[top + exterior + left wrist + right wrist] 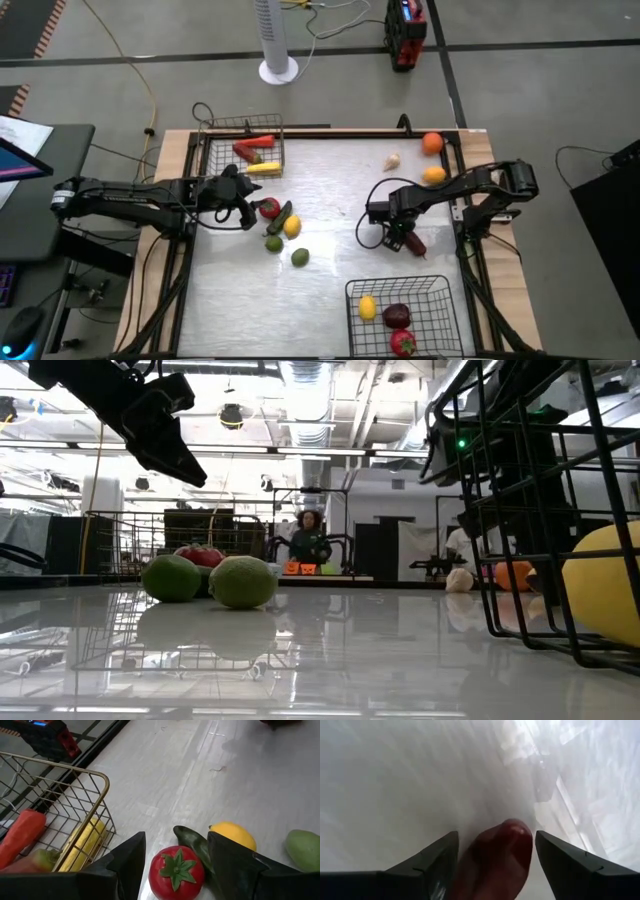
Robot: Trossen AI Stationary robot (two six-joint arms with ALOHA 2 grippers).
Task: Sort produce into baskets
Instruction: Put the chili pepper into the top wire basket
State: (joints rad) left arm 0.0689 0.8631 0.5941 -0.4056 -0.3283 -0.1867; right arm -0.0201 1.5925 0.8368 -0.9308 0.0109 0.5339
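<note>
Right wrist view, right end effector (492, 865) fingers apart around glossy maroon piece (497, 857) (rounded tip), smooth white table (395, 780).

Nothing here can be read: no lettering, label, brand or number shows on the white table (330, 200), the wire baskets or the toy produce. The red device (405, 30) on the floor beyond the table has a small lit panel, but whatever it displays is too small to make out.
</note>
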